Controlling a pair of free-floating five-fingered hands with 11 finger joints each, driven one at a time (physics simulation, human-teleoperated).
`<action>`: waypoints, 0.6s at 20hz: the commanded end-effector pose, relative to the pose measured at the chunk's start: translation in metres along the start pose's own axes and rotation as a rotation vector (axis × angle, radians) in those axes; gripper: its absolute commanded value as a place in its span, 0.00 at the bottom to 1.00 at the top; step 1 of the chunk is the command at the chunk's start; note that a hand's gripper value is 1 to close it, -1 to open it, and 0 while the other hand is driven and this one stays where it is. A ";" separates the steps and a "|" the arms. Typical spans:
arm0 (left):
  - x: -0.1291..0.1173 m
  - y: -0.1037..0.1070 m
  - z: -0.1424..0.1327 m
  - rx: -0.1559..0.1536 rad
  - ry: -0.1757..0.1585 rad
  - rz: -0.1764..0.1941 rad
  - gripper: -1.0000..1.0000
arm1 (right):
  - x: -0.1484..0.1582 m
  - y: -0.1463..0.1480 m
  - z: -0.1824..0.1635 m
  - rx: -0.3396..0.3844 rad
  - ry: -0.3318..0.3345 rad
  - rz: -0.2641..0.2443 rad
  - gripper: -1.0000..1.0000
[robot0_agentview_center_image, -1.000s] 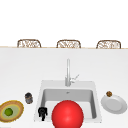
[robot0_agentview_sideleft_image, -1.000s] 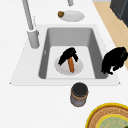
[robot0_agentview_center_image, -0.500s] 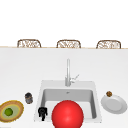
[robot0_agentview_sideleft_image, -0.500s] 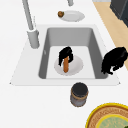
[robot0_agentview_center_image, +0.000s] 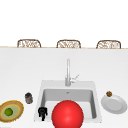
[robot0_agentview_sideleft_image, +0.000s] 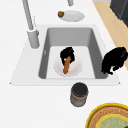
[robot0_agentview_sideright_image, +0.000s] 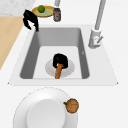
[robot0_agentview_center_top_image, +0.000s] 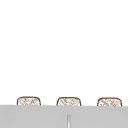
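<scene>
Swinging more upright since a second ago, your carrot (robot0_agentview_sideleft_image: 66, 65) hangs below the right hand (robot0_agentview_sideleft_image: 67, 54), gripped at its top over the sink plate (robot0_agentview_sideleft_image: 76, 67); stiff, light, smooth, so hold mid-length.

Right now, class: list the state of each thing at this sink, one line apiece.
Right hand: shut on the carrot.
Carrot: tilted, over the basin plate.
Left hand: hovering by the sink, front-left corner.
Jar: upright, lidded.
Tap: no water showing.
</scene>
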 end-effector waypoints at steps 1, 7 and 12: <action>0.000 0.000 0.000 0.000 0.000 0.000 0.50 | -0.007 -0.015 0.009 0.024 -0.009 -0.003 1.00; 0.000 0.000 0.000 0.000 0.000 0.000 0.50 | -0.024 -0.052 0.039 0.013 -0.018 -0.037 1.00; 0.000 0.000 0.000 0.000 0.000 0.000 0.50 | -0.036 -0.086 0.060 0.022 -0.010 -0.026 1.00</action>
